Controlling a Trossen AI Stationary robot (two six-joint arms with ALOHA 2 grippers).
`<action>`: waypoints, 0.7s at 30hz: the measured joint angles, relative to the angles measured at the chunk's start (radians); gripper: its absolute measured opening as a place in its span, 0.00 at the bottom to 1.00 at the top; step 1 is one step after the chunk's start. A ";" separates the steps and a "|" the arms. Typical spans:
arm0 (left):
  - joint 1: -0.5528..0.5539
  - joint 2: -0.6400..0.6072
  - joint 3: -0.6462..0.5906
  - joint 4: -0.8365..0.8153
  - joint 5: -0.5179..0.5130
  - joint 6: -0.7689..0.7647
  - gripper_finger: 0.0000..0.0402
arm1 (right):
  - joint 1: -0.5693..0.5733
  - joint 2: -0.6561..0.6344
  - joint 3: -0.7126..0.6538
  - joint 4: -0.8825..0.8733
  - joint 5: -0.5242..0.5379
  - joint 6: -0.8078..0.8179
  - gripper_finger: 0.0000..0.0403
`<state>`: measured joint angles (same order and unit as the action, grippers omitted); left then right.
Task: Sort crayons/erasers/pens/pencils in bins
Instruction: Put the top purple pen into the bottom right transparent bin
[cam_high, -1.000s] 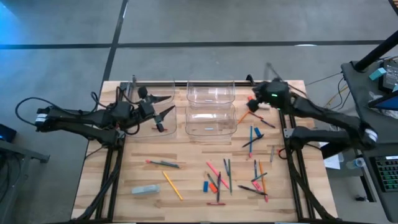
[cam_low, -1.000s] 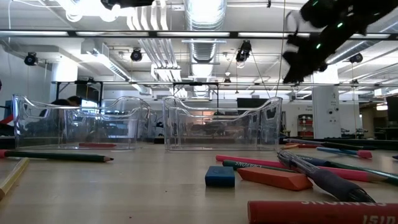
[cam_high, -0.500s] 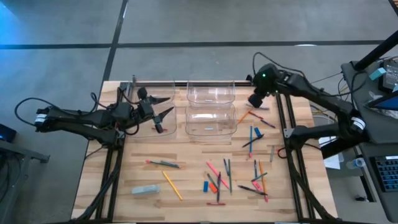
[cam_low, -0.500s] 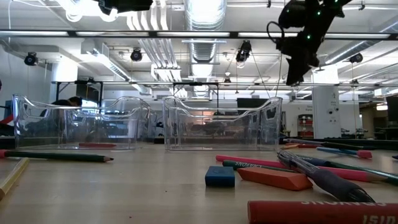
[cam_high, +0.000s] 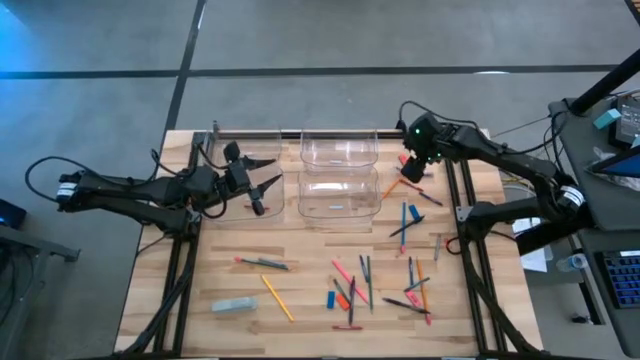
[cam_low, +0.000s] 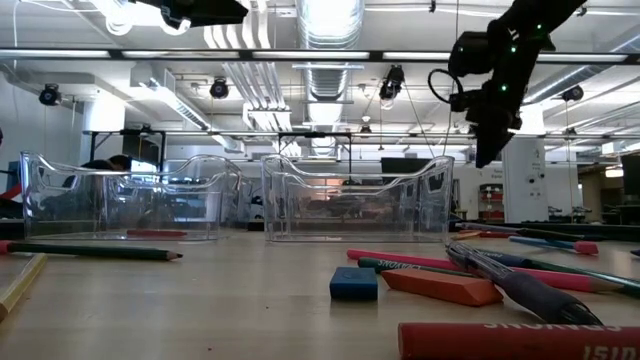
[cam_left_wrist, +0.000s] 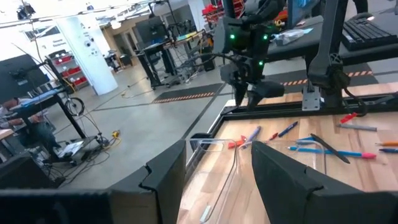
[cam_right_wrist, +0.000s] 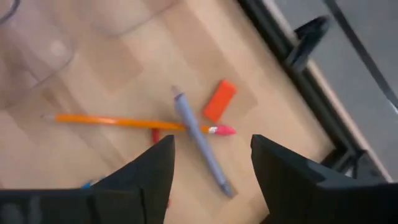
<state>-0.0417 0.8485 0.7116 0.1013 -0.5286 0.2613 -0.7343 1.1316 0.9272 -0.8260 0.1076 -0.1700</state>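
My right gripper (cam_high: 411, 168) hangs open and points steeply down over the table's far right corner. Below its fingers (cam_right_wrist: 211, 155) lie a grey pen (cam_right_wrist: 199, 140) crossed over an orange pencil (cam_right_wrist: 118, 121), and an orange-red eraser (cam_right_wrist: 219, 99); it touches none of them. My left gripper (cam_high: 268, 172) stands open and level above the left bins (cam_high: 240, 150), with nothing in it. Two more clear bins (cam_high: 340, 170) stand at the far middle. Pencils, pens, crayons and erasers (cam_high: 370, 285) lie flat on the near half of the table.
A dark frame rail (cam_right_wrist: 292, 56) runs along the table's edge just beyond the eraser. A bin's corner (cam_right_wrist: 56, 43) stands close to the pencil's tip. Blue pencils (cam_high: 405, 220) lie nearer on the right. A pen (cam_high: 262, 263), a yellow pencil (cam_high: 277, 297) and a grey-blue block (cam_high: 233, 305) lie near left.
My right gripper has stayed over nearly the same spot, tipped from a shallow slant to pointing steeply down, and sunk a little over the corner. Its fingers, shut before, now stand open. The things on the table have kept their places.
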 joint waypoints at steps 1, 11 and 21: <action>-0.001 0.003 0.000 0.003 0.000 -0.027 0.41 | 0.001 0.000 -0.010 0.002 -0.004 -0.007 0.50; 0.000 0.010 0.001 0.029 0.000 -0.094 0.41 | -0.068 0.103 -0.083 0.004 -0.108 -0.103 0.50; 0.000 0.015 0.001 0.024 0.000 -0.094 0.41 | -0.118 0.250 -0.083 0.100 -0.109 -0.209 0.50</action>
<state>-0.0414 0.8635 0.7128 0.1255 -0.5285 0.1673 -0.8527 1.3814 0.8444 -0.7264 -0.0016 -0.3787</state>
